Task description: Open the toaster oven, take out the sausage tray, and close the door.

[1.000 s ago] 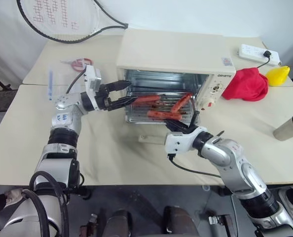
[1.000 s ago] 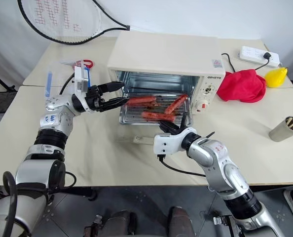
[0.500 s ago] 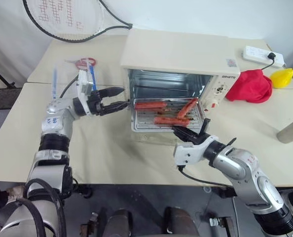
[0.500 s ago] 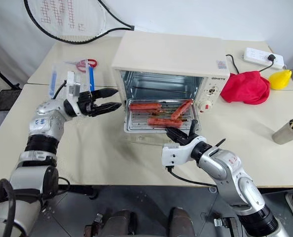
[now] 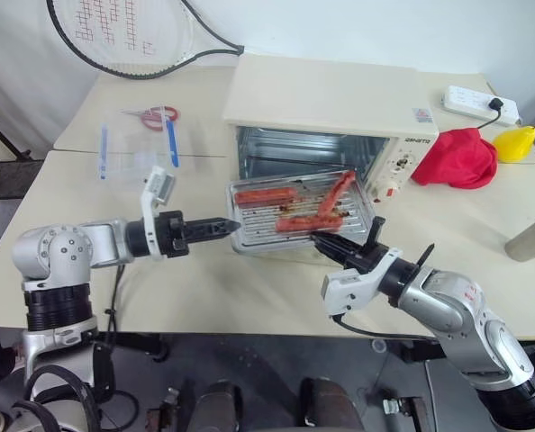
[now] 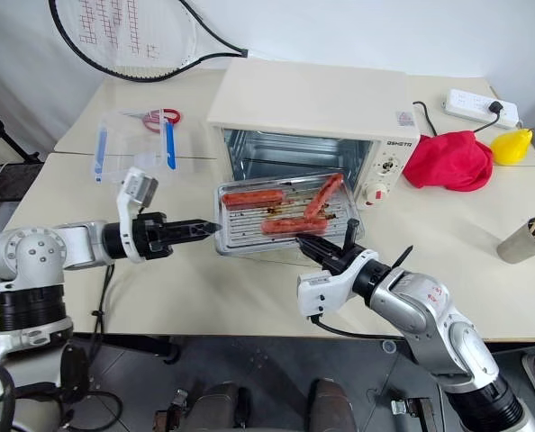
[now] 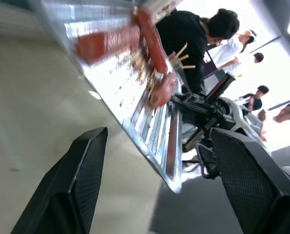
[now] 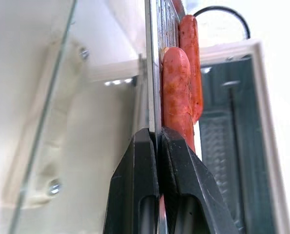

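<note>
In front of the toaster oven [image 5: 326,112], out of the cavity and clear of the table: the sausage tray [image 5: 299,214], pinched at its near rim by the right gripper [image 5: 324,241], jaws clamped tight on the thin metal edge. Door [image 8: 72,122] already down, so opening done and, by the look of it, taking-out nearly done too. Still left: setting the tray down on the table [image 5: 249,288], then swinging the door back up and shut. Left gripper [image 5: 234,224] just beside the tray's left edge, jaws spread wide and holding nothing.

From the head views: whole layout, with the tray tilted slightly, three or four sausages [image 5: 264,193] on it, and the oven's inside empty behind. From the right wrist view instead: the pinch itself, both fingers [image 8: 135,185] pressed flat against the rim, a sausage lying right behind them, and the glass door seen from its broad side alongside. From the left wrist view: the tray's ribbed floor from its left end, framed between two parted fingers [image 7: 81,170], with people in the background.
</note>
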You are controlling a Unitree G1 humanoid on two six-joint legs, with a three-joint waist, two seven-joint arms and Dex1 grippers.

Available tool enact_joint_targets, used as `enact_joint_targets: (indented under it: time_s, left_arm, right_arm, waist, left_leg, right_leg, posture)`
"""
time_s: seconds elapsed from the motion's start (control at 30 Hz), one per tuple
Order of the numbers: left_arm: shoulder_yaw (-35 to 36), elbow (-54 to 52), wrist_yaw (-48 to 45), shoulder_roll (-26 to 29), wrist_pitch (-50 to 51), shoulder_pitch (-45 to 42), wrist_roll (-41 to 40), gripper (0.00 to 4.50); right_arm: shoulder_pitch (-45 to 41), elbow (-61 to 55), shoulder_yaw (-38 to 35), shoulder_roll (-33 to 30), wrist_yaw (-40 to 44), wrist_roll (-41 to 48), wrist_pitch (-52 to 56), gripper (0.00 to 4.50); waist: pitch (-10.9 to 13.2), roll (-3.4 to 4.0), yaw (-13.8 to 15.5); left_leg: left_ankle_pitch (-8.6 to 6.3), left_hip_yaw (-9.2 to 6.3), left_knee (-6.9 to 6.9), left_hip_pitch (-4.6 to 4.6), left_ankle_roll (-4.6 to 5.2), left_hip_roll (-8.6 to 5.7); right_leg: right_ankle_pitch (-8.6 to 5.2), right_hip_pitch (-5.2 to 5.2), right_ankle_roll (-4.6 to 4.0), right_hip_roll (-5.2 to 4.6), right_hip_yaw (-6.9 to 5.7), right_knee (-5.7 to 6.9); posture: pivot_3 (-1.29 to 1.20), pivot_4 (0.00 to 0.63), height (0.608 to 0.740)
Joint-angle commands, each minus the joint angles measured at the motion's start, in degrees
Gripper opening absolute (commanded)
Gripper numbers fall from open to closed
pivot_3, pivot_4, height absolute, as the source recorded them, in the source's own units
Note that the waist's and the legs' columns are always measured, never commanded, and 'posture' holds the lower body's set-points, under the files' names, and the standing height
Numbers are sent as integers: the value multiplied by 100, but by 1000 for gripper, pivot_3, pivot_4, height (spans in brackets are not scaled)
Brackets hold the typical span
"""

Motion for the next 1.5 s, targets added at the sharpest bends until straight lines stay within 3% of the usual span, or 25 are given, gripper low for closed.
enact_joint_targets:
  time_s: [0.03,0.1,0.2,0.57,0.8,0.9,0.97,1.1,1.37,1.5]
  left_arm:
    - [545,-259,529,-323,335,3,-358,3548]
    - [707,-247,793,-472,361,4,-532,3548]
    - [1078,-38,1358,-790,361,-1,-862,3006]
    - [1264,824,3336,-981,361,204,-2677,9]
    - [870,871,4869,-1071,172,743,-4384,9]
    - [127,806,5804,-756,-681,1196,-6012,9]
    - [-177,676,6045,-585,-1012,1394,-6458,0]
    - [21,199,6285,-922,-1640,1720,-6465,0]
    - [299,-291,5593,-539,-1724,2564,-6465,0]
    - [782,-896,5030,-90,-1927,3799,-6465,0]
  right_arm:
    - [-131,-59,-85,21,-43,133,-158,10]
    - [-160,-45,-70,21,-20,158,-199,10]
    - [-225,-10,-26,-11,66,254,-272,0]
    - [-206,-11,-10,33,152,380,-411,0]
    - [-93,-102,-104,-46,536,909,-336,0]
    - [8,-194,-159,-17,734,1255,-133,0]
    - [59,-261,-211,-6,901,1549,74,578]
    - [113,-284,-401,-129,952,1846,16,1732]
    - [484,-24,-971,-427,1125,2607,-157,4300]
    - [1181,577,-1634,-617,2025,4420,-227,4459]
  waist:
    - [0,0,-1]
    - [0,0,2]
    - [0,0,3]
    - [-1,-2,5]
    - [-2,-2,6]
    - [-2,-2,4]
    - [-2,-2,6]
    - [-2,-2,22]
    - [-2,-2,19]
    - [-5,-6,4]
  left_leg:
    - [0,5,0,1,0,0]
    - [0,6,0,1,0,0]
    - [0,5,1,2,0,0]
    - [0,-32,1,4,0,-5]
    - [0,-34,0,7,0,-5]
    - [0,-37,0,9,0,-4]
    - [0,-39,-2,16,0,0]
    - [0,-50,5,18,0,-11]
    - [0,-45,-32,85,0,-13]
    - [-1,-38,-63,98,0,-11]
  right_leg:
    - [0,0,0,0,0,0]
    - [0,0,0,0,1,0]
    - [0,0,0,-2,3,0]
    - [0,1,-1,-8,3,2]
    - [0,3,-1,-9,4,3]
    - [1,5,-1,-11,5,3]
    - [1,9,-2,-15,10,4]
    - [1,34,-2,-17,1,-17]
    - [1,102,-5,-8,-5,-52]
    - [0,105,-6,-8,-1,-70]
  posture:
    - [0,150,740]
    - [0,150,740]
    - [0,150,740]
    - [0,150,740]
    - [0,150,740]
    - [0,150,740]
    - [0,150,740]
    - [0,150,740]
    - [0,150,740]
    - [0,150,740]
